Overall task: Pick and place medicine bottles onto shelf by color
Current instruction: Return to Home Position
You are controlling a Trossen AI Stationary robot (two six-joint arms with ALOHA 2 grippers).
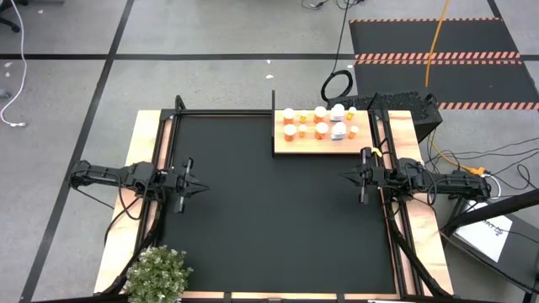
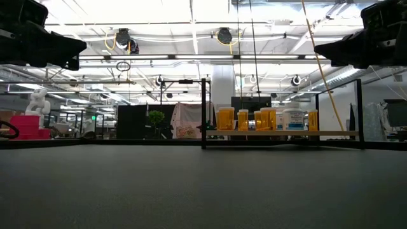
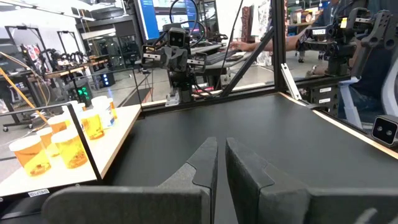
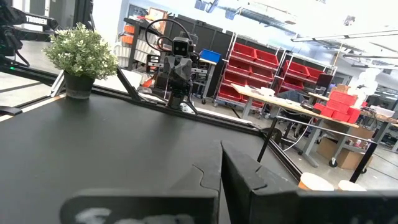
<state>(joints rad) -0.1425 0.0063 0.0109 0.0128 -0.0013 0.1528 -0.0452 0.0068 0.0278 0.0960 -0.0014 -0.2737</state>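
Note:
The shelf (image 1: 324,135), a light-wood board, lies on the black mat (image 1: 269,210) at the table's far right. Several medicine bottles (image 1: 321,129) stand upright on it, most orange with white caps, one or two white (image 1: 338,111). In the low view they form a row (image 2: 264,119) on the board (image 2: 273,133). My left gripper (image 1: 202,188) hovers shut at the table's left side, pointing level toward the right. My right gripper (image 1: 345,176) hovers shut at the right side, just near of the shelf, pointing left. Neither holds anything.
A potted plant (image 1: 158,273) stands at the table's near left corner. A black frame rail (image 1: 274,122) rises at the shelf's left end. The mat between the two grippers is bare. Beyond the table are cables and room clutter.

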